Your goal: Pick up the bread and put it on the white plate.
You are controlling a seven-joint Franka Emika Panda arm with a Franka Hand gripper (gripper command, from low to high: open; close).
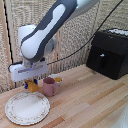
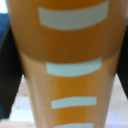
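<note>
Bread [image 1: 33, 86] sits low between the jaws of the hand [image 1: 32, 82], just beyond the far rim of the white plate [image 1: 27, 107] and just off the pink mug [image 1: 49, 86] toward the exterior view's left. The jaws appear clenched on the bread, though the exterior view is too coarse to show contact clearly. The plate lies bare on the wooden worktop [image 1: 90, 105]; whether the mug holds anything cannot be told. A small orange-yellow lump [image 1: 58, 79] shows just behind the mug.

The wrist view is filled by the bread [image 2: 67, 65], a glossy orange surface with pale curved bands across it, dark finger shapes at both edges and a strip of pale wood beside it; neither plate nor mug appears there. Only the exterior view shows the black boxy appliance [image 1: 108, 52], well apart from the mug toward that view's right, and a dark cable [image 1: 75, 51] running from the arm toward it.
</note>
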